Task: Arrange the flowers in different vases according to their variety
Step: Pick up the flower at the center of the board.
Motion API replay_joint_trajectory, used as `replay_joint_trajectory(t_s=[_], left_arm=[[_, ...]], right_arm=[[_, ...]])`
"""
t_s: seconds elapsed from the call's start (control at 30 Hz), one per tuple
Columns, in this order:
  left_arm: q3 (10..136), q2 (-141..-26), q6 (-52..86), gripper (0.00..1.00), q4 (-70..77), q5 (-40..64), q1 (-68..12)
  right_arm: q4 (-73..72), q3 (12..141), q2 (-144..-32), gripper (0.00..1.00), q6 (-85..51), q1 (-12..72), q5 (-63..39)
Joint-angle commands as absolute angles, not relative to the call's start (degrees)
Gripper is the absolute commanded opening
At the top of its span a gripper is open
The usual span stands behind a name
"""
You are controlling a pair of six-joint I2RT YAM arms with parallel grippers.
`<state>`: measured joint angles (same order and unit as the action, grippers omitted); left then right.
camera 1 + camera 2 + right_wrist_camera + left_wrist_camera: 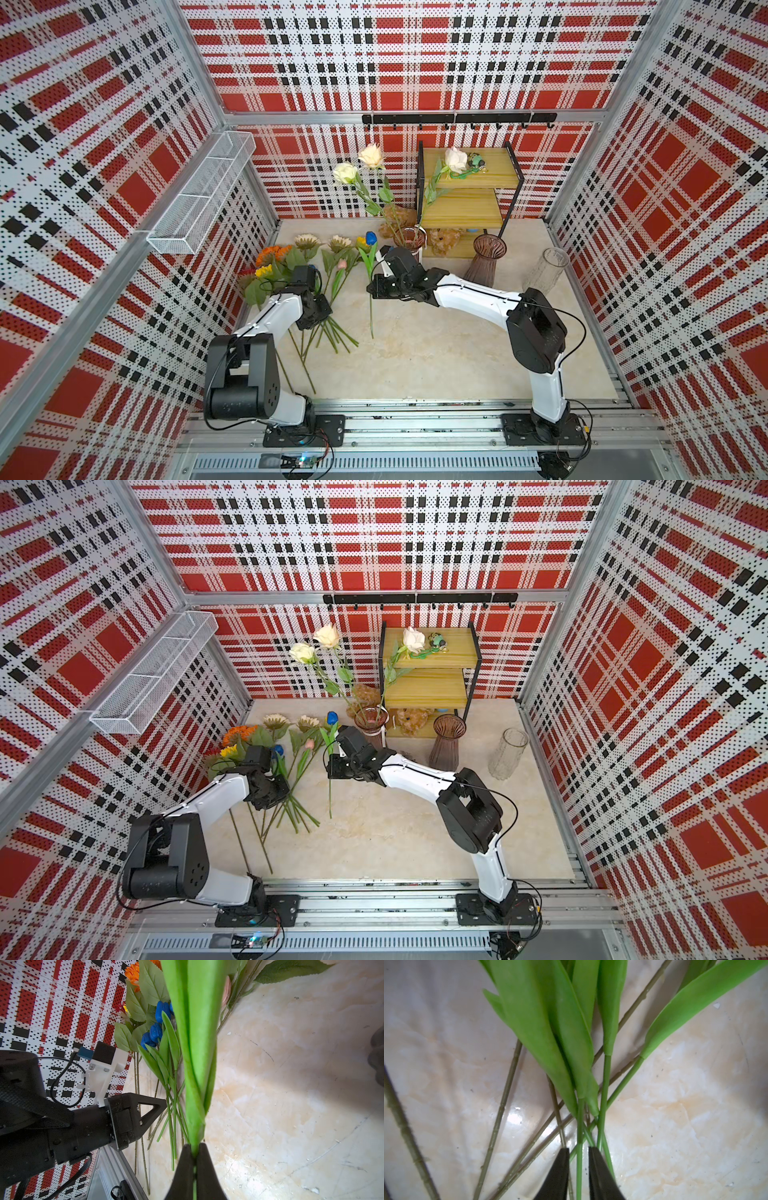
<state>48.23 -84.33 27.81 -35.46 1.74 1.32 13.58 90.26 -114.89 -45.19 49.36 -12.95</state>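
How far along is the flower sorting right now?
Done: three cream roses stand in one purple vase. In hand: right tool grips a blue tulip; left tool straddles another stem. Left: sunflowers, remaining tulips; the second purple vase and clear vase stand empty.

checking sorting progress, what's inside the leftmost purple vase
Three cream-white roses stand in the leftmost purple vase. The right arm covers its lower part, so the stem ends cannot be seen.

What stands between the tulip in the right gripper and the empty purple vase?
The vase of roses stands close behind the right gripper, partly toward the empty purple vase; the tulip likely must pass in front of it. Nothing else visible blocks.
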Motion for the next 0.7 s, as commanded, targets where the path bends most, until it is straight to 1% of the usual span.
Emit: replay_joint_trajectory(t_s=[0.0, 0.43, 0.67], left_arm=[[48.4, -85.4, 27.9, 0.23, -33.7, 2.8, 0.7], [47.9, -87.7, 28.3, 0.19, -32.7, 1.9, -0.4], [47.5, -87.8, 28.3, 0.12, -32.7, 1.4, -0.4]], right_arm=[[14.1, 91.6, -113.6, 0.0, -44.5, 49.0, -12.5], [14.3, 91.2, -113.5, 0.0, -44.6, 48.7, -12.7], [14.3, 91.3, -113.3, 0.0, -44.6, 48.7, -12.7]])
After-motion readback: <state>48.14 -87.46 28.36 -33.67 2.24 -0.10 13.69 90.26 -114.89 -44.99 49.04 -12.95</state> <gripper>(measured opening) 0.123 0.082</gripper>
